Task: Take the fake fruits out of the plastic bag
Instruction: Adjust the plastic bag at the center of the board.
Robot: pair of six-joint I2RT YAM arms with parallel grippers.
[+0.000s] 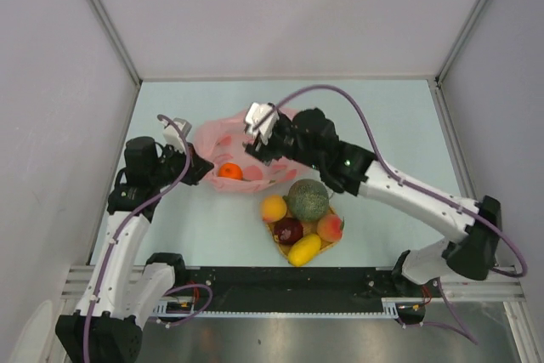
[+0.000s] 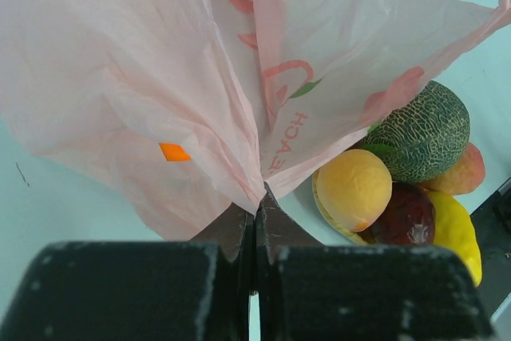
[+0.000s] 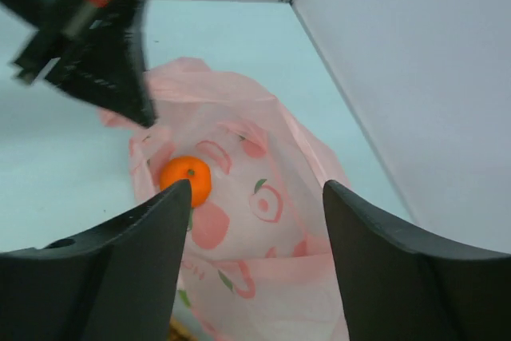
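One orange [image 3: 185,179] sits inside the plastic bag [image 1: 223,140]; five fruits [image 1: 308,200] lie just beside it. Left gripper [image 2: 257,197] is clamped on the bag's film. Right gripper [image 3: 255,187], jaws spread, hovers above the bag. Recommended: keep the mouth taut, descend straight onto the orange, and avoid pinching film.

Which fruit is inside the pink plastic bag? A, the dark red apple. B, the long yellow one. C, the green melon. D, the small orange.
D: the small orange shows through the plastic bag, while the melon, apple and yellow fruit lie outside it.
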